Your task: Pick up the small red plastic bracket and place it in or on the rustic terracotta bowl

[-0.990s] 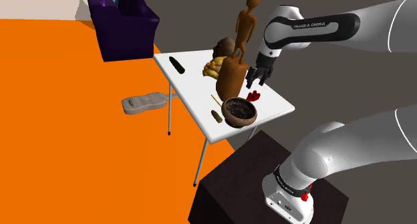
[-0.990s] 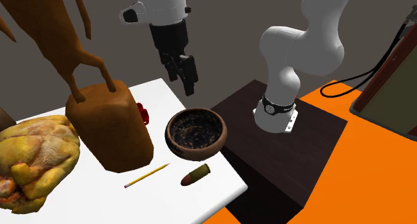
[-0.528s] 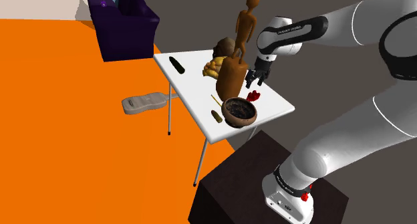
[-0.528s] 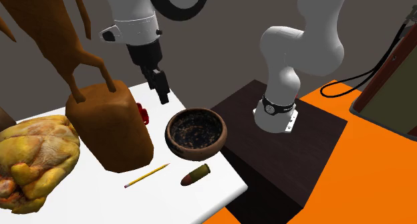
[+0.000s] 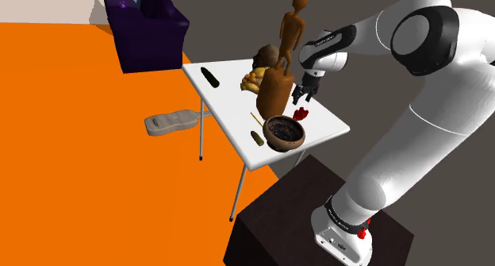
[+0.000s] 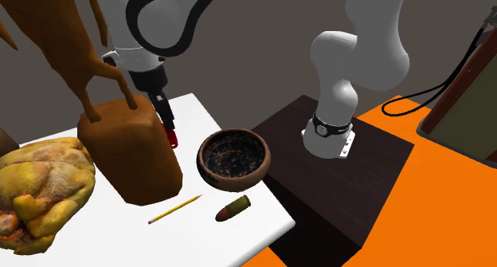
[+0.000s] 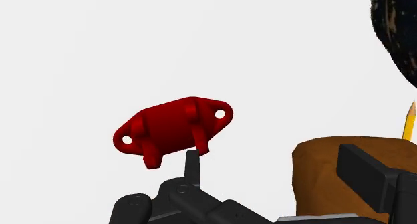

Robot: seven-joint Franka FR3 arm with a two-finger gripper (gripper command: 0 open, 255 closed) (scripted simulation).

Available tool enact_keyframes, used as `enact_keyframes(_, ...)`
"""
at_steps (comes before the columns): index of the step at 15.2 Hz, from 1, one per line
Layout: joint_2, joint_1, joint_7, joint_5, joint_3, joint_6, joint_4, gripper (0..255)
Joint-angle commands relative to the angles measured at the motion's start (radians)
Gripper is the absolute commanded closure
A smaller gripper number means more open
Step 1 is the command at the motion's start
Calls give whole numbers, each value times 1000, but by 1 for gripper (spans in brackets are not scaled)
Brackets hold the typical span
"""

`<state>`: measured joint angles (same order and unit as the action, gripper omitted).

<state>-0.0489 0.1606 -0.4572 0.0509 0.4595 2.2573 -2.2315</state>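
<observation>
Red bracket (image 7: 174,130) flat on the white table (image 7: 200,42), just ahead of the claw (image 7: 277,172), out past its thinner finger rather than between the two. Round hole in each end lug, two stubby ribs on the near face. Touched by neither finger.

From the shoulder view, same bracket (image 5: 301,113) directly beneath the claw (image 5: 301,96), close but apart. From the second exterior view, a sliver of red (image 6: 170,136) just under the claw (image 6: 165,118), tucked against the edge of a brown block (image 6: 131,154).

Claw spread, fingers standing apart, nothing pinched. Aimed down at the tabletop, low over it.

Brown block (image 7: 321,169) right beside the claw, behind its wider finger. Tall brown figure (image 5: 292,26) standing on top of that block.

Bowl (image 6: 263,158) near the claw but apart from it and from the bracket: brown outside, dark and speckled inside, upright on the table (image 6: 255,225). Same bowl (image 5: 270,137) nearer the table's corner than the claw in the shoulder view.

Yellow pencil (image 6: 175,210) beyond the block from the claw. Small brown cylinder (image 6: 232,210) farther from the claw than the bowl. Lumpy yellow mass (image 6: 40,190) on the block's far side from the claw.

Well away from the claw: dark stand (image 5: 317,217), orange floor (image 5: 79,145), purple sofa (image 5: 147,26).
</observation>
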Motion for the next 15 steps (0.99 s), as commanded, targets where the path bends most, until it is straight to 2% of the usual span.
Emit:
enact_keyframes(1,-81,15,-47,45,7,20,58,0)
enact_keyframes(4,-169,43,-99,95,7,37,126,0)
enact_keyframes(11,-241,52,-135,148,-8,123,102,0)
enact_keyframes(15,-241,52,-135,148,-7,123,102,0)
